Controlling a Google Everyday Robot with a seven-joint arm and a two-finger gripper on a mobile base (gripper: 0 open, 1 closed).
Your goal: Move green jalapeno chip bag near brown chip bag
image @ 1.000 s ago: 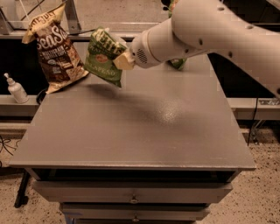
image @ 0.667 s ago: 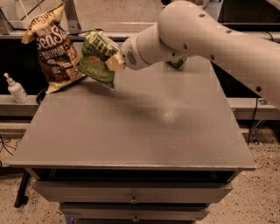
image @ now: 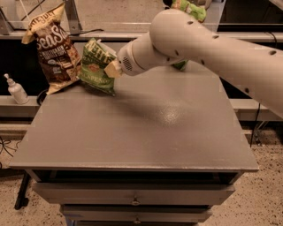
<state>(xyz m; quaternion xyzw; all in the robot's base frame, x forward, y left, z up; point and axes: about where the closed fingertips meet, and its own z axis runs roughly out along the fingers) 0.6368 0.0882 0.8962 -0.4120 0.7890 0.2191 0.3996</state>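
The green jalapeno chip bag [image: 95,66] is small, wrinkly and light green with cream lettering. My gripper [image: 111,69] is shut on its right side and holds it tilted at the table's far left, its lower edge at or just above the tabletop. The brown chip bag [image: 52,49], tall and dark with white "Sea Salt" lettering, leans at the far left corner. The green bag is right beside it, nearly touching its right edge. My white arm [image: 199,44] reaches in from the right.
The grey table [image: 141,128] has drawers below its front edge. Another green bag [image: 191,9] shows behind my arm at the back. A white pump bottle [image: 16,90] stands on a low ledge left of the table.
My gripper has carried the green jalapeno bag further left and slightly down, closer to the brown bag.
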